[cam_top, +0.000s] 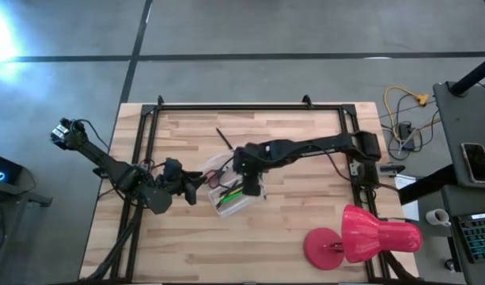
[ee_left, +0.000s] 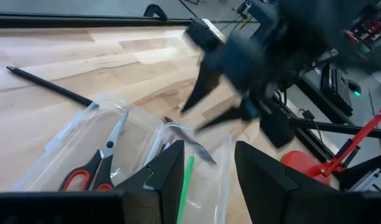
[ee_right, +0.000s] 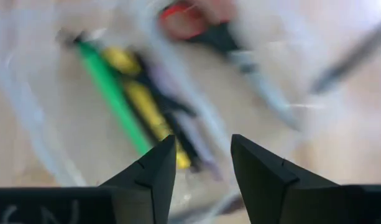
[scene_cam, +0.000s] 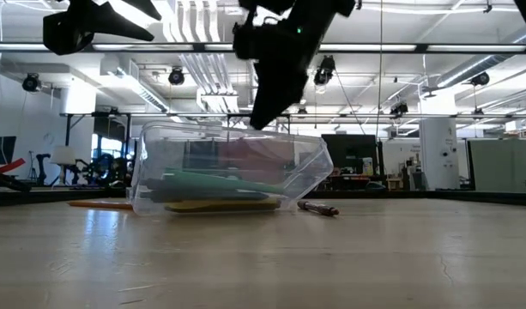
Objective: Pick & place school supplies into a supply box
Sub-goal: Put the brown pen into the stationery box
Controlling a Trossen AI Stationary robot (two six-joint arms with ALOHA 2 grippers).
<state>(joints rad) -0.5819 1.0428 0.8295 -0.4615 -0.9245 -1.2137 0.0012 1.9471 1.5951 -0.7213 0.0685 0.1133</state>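
**Fingers of right arm parted over box — stray dark pen lay beyond**

Fingers [ee_right: 146,177] of the right gripper [cam_top: 250,187] stood apart with nothing between them, hanging directly above the supply box [cam_top: 226,192] near mid-tabletop [cam_top: 305,237]. Left gripper [cam_top: 193,184] sat just beside the box's left end, its fingers [ee_left: 168,177] also apart and empty; whether they touched the wall could not be told.

Contents seen through the clear walls: green pen [ee_right: 112,96], yellow pen [ee_right: 143,102], a dark one alongside, all lying parallel with the box's long axis. Red-handled scissors [ee_left: 97,168] lay in the adjoining clear part — lid or second compartment, could not tell which.

Still outside: a dark pen [cam_top: 224,138] on the bare wood, toward the far edge from the box, long axis slanted diagonally across the planks. A second pen [scene_cam: 318,208] showed in the low view just beside the box's flared end.

Judgement — the right arm was nearer the far dark pen; its fingers would need to travel away from the box and turn to straddle that slanted axis crosswise.

Red lamp [cam_top: 369,236] stood well apart, near the right front corner.
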